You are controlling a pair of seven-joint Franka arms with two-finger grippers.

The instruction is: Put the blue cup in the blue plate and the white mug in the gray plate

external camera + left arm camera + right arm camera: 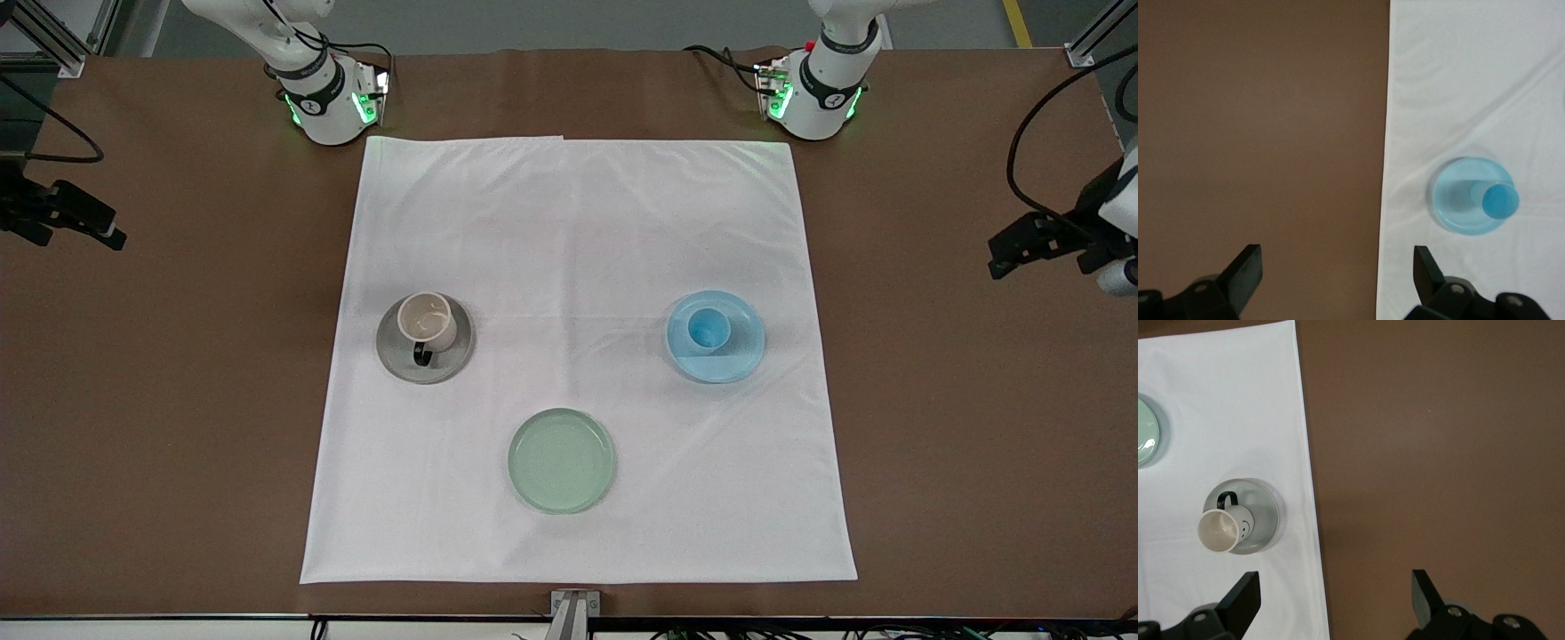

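The blue cup (709, 330) stands upright in the blue plate (742, 357), toward the left arm's end of the white cloth. The white mug (427, 322) stands upright in the gray plate (452, 360), toward the right arm's end, its black handle toward the front camera. My left gripper (1000, 258) is open and empty, over bare brown table off the cloth's edge; its wrist view (1338, 267) shows the cup (1500, 201) in its plate (1450, 200). My right gripper (111, 236) is open and empty over brown table at the other end; its wrist view (1336, 587) shows the mug (1221, 528) in its plate (1266, 519).
A pale green plate (561, 460) lies empty on the white cloth (578, 222), nearer to the front camera than the other two plates; its edge shows in the right wrist view (1145, 433). Brown table (960, 444) surrounds the cloth.
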